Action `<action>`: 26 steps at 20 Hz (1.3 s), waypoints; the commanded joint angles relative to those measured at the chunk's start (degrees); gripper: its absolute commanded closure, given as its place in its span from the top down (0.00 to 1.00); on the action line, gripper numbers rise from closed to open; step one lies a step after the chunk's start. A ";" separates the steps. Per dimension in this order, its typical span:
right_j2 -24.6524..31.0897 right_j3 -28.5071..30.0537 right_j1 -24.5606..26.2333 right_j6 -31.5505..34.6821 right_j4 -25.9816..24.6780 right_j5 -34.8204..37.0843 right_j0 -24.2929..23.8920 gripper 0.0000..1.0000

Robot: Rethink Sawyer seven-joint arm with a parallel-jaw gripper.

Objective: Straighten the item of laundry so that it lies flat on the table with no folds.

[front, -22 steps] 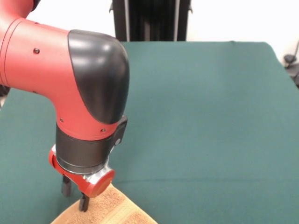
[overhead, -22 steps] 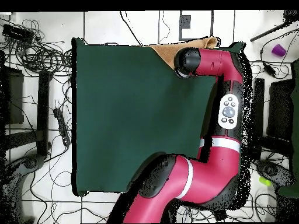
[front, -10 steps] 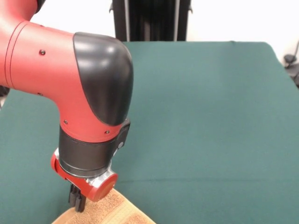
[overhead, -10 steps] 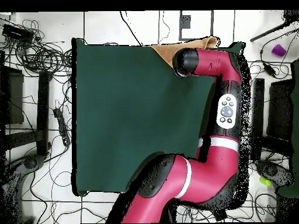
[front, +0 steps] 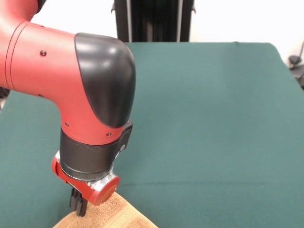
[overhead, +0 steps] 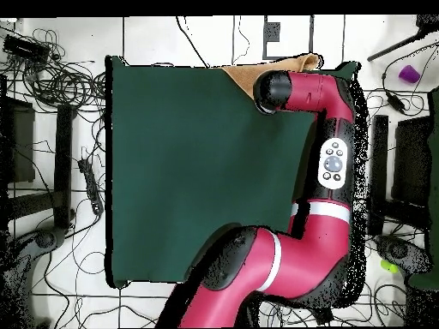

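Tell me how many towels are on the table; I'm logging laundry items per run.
1: the towel lies at the table's near edge in the front view, under the gripper; the arm hides part of it.

Orange-tan towel (front: pixel 111 216) with fuzzy looped texture; plain dark green worktop (front: pixel 213 118); red and black arm (front: pixel 71 90); black pincer (front: pixel 77 205) below a red wrist.
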 commanded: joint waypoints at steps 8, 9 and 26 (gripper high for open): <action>0.01 23.44 -2.88 -6.63 0.01 -13.62 0.50 0.00; -0.11 24.30 -3.21 -6.36 -0.03 -14.23 0.39 0.00; -2.11 32.29 -6.34 -4.56 -0.39 -20.46 0.19 0.00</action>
